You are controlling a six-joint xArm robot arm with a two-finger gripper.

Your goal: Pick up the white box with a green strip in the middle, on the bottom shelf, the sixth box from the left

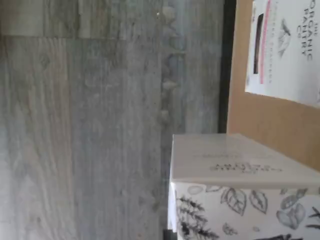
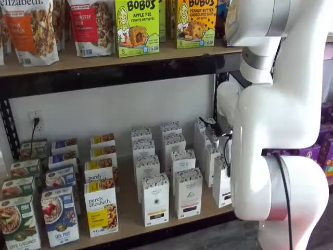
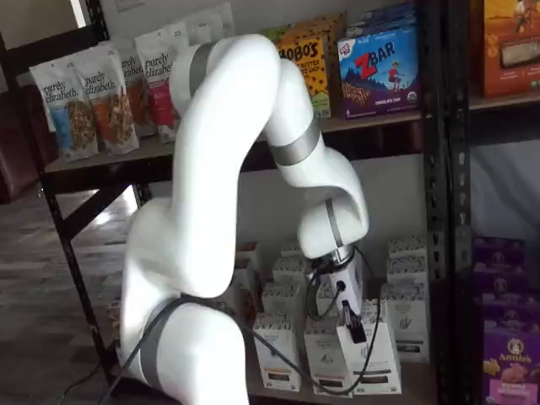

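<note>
The white box stands at the front right of the rows of alike white cartons on the bottom shelf, leaning a little. It also shows in a shelf view. My gripper reaches down from the wrist and its black fingers are closed on the box's top. In the wrist view the box's plain front face and its leaf-speckled top fill the near corner, over the plywood board. My arm hides most of the gripper in the other shelf view.
Several alike white cartons stand in rows beside the held one. Wider purely elizabeth boxes and cereal boxes stand to the left. The upper shelf carries bags and Bobo's boxes. A black rack post rises at the right. Purple boxes stand beyond it.
</note>
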